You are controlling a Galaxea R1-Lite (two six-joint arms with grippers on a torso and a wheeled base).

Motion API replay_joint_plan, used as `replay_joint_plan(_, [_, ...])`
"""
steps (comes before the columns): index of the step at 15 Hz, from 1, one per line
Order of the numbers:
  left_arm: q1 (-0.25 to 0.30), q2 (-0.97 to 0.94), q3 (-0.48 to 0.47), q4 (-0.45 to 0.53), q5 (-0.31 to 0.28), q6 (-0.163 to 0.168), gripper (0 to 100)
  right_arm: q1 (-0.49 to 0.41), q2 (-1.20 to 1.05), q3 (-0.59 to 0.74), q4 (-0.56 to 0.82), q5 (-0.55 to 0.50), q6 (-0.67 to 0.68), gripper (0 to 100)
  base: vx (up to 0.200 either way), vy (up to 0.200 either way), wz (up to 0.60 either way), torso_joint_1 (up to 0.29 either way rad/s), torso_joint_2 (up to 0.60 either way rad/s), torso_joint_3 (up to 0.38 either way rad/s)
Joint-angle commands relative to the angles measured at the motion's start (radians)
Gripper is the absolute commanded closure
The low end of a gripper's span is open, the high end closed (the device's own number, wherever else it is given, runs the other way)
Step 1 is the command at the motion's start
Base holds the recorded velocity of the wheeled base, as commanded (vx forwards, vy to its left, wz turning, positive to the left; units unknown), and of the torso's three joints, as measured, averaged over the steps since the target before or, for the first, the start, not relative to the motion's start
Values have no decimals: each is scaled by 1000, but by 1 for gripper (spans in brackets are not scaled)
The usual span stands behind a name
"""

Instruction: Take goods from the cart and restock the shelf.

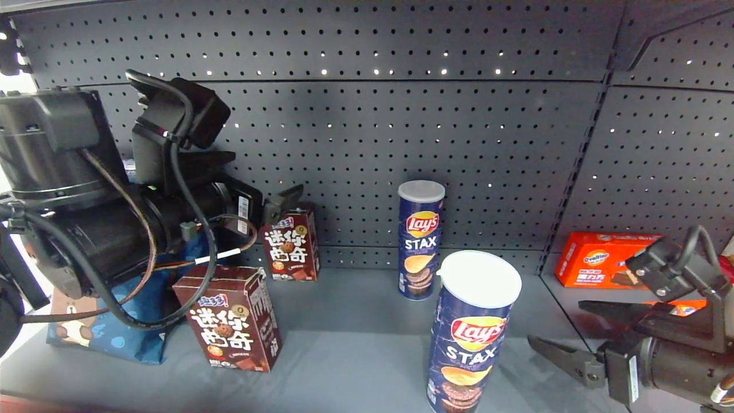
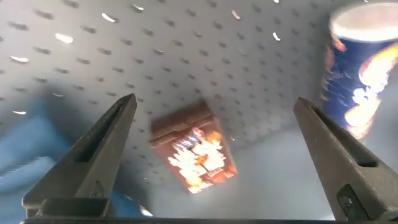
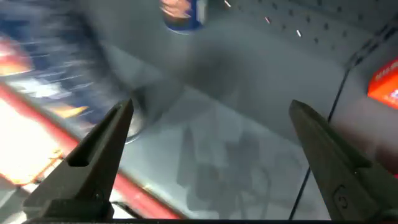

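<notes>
Two brown cookie boxes stand on the grey shelf (image 1: 355, 344): one at the front left (image 1: 229, 321), one at the back (image 1: 289, 244). My left gripper (image 2: 216, 102) is open and empty, hovering just short of the back box (image 2: 196, 155), with one finger (image 1: 284, 199) above the box's top. Two blue chip cans stand upright mid-shelf, one at the rear (image 1: 420, 241) and one at the front (image 1: 470, 332). My right gripper (image 1: 556, 323) is open and empty, just right of the front can and clear of it.
A blue snack bag (image 1: 114, 327) leans at the far left behind my left arm. An orange box (image 1: 608, 258) lies in the neighbouring bay on the right. Pegboard (image 1: 401, 126) closes the back. Bare shelf lies between the boxes and cans.
</notes>
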Motion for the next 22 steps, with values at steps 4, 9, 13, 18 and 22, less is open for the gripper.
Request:
replay_joint_plan(4, [22, 20, 12, -30, 1, -3, 0, -27, 73, 24, -1, 12, -5, 0, 0, 0, 0, 0, 0, 0])
replay_joint_plan(9, [23, 34, 12, -31, 2, -5, 0, 33, 110, 24, -4, 20, -8, 0, 0, 0, 0, 0, 0, 0])
replay_joint_plan(13, [23, 34, 10, -31, 4, -6, 0, 51, 146, 12, -8, 20, -9, 0, 0, 0, 0, 0, 0, 0])
replay_joint_plan(18, [31, 53, 5, -66, 1, -6, 0, 77, 180, -28, -8, 20, -9, 0, 0, 0, 0, 0, 0, 0])
replay_joint_plan(22, [31, 55, 9, -68, 2, -6, 0, 96, 196, -32, -8, 18, -9, 0, 0, 0, 0, 0, 0, 0])
